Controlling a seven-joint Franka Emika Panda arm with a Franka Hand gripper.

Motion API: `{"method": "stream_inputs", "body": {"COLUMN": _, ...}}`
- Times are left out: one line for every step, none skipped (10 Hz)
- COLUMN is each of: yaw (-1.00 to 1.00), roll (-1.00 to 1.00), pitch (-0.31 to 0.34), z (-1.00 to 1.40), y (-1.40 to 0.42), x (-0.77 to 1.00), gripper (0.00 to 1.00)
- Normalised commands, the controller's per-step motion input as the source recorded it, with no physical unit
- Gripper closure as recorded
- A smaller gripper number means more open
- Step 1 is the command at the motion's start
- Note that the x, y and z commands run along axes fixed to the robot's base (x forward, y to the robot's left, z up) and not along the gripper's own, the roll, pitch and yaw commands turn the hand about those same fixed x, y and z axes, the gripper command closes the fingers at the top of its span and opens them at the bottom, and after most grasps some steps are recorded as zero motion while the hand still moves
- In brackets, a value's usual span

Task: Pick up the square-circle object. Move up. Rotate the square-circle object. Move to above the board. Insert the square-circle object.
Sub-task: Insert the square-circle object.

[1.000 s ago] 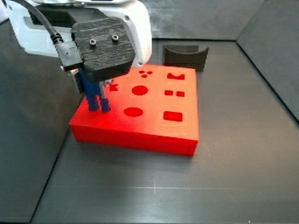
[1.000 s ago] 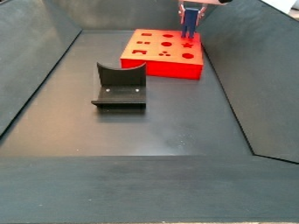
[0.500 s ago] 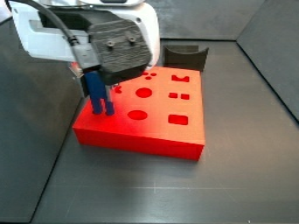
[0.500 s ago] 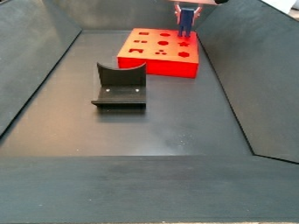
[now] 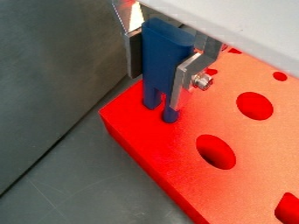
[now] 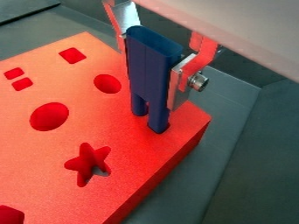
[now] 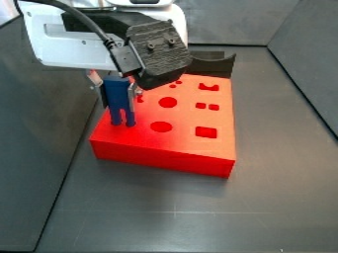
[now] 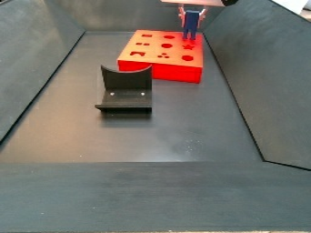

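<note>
Pincer (image 6: pixel 158 66) gripping slim blue two-pronged square-circle object (image 6: pixel 149 80)

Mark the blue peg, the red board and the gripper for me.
square-circle object (image 6: pixel 147 74): wrist view, on its flat blue face.
board (image 7: pixel 185 146): side view, on bare top face near the front edge.
gripper (image 5: pixel 163 59): wrist view, midway between the fingertips, shut on the peg.
</note>
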Motion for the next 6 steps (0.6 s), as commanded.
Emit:
{"method": "stream_inputs", "body": {"yaw": 0.09, "roll": 0.34, "pitch": -0.100, "z": -0.51, "y": 0.00, "x": 0.49, "gripper": 1.00}}
{"method": "stream_inputs", "body": {"yaw": 0.07, "roll": 0.39, "pitch": -0.093, "z": -0.44, "y": -0.07, "x": 0.36, "gripper": 1.00}}
{"method": "stream_inputs", "body": {"yaw": 0.08, "roll": 0.50, "pitch": -0.150, "z": 0.00, "y": -0.28, "x": 0.21, "gripper": 1.00}}
{"method": "stream_inputs", "body": {"yaw": 0.15, "roll": 0.50, "pitch": -0.131, "z": 0.00, "y": -0.27, "x": 0.07, "gripper": 1.00}}
{"method": "stream_inputs", "body": {"yaw": 0.09, "roll": 0.50, "pitch": -0.104, "z": -0.22, "y": -0.31, "x": 0.01, "gripper": 1.00}}
{"method": "stream_inputs", "body": {"yaw": 0.00, "roll": 0.16, "pitch": -0.046, "z": -0.27, "y": -0.01, "x": -0.05, "gripper": 1.00}}
